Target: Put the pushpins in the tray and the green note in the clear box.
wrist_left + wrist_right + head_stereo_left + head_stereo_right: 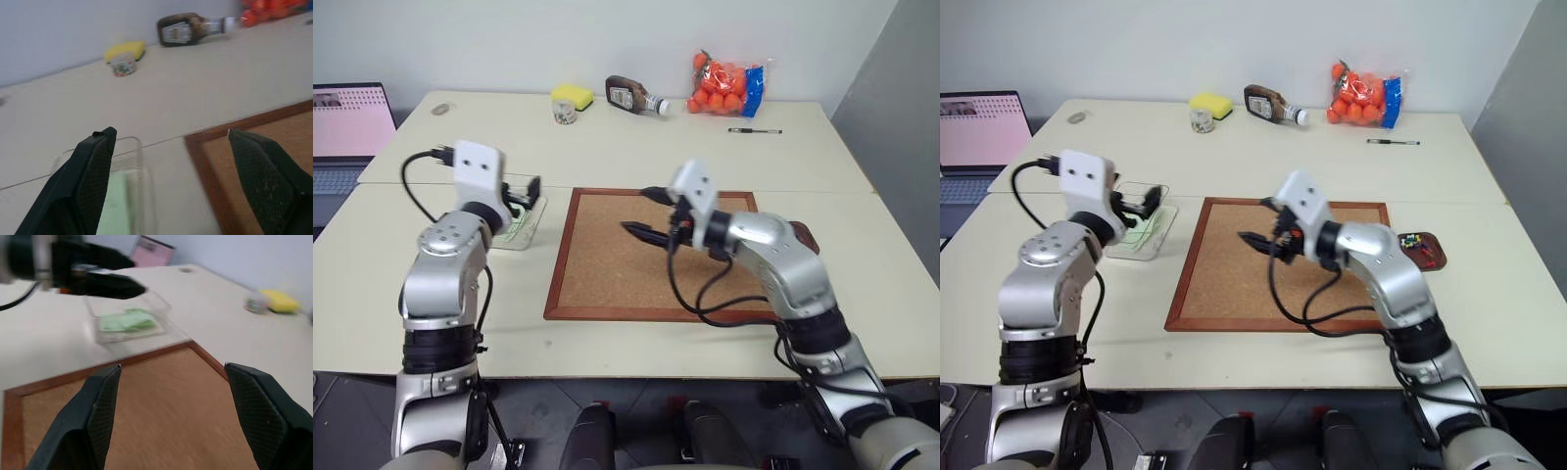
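Two grippers hover over one desk in the eye views. The left gripper (1144, 205), fingers spread wide and empty, hangs above the clear box (1161, 231) near the desk's left edge, with the green note (1141, 233) inside. The right gripper (1261, 223), also wide and empty, sits over the cork board (1234, 269). One tray (1434, 257) by the board's right edge holds several pushpins (1413, 241), perhaps five.

Left wrist view: one sponge (125, 49), one bottle (188, 30).

Right wrist view: note crumpled in the box.
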